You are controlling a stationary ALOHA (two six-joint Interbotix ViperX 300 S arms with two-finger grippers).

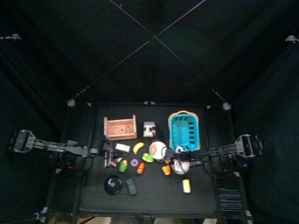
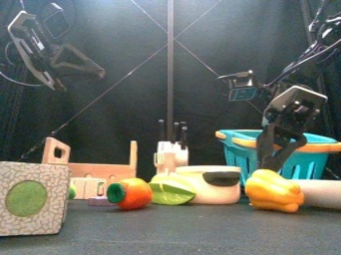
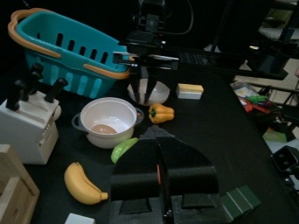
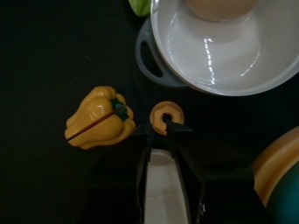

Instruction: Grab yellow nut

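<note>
The yellow nut, a small ring, lies between a yellow bell pepper and a white pot. My right gripper has its jaws mostly open, with one finger tip in the nut's hole. In the front view the right gripper hangs down behind the pepper, which hides the nut. In the left wrist view the right gripper stands just above the pepper. My left gripper is shut and empty, held high over the table's left side.
A teal basket stands at the back right, with a knife block and a wooden rack to its left. A banana, a carrot and a green wedge lie near the pot. A cube stands front left.
</note>
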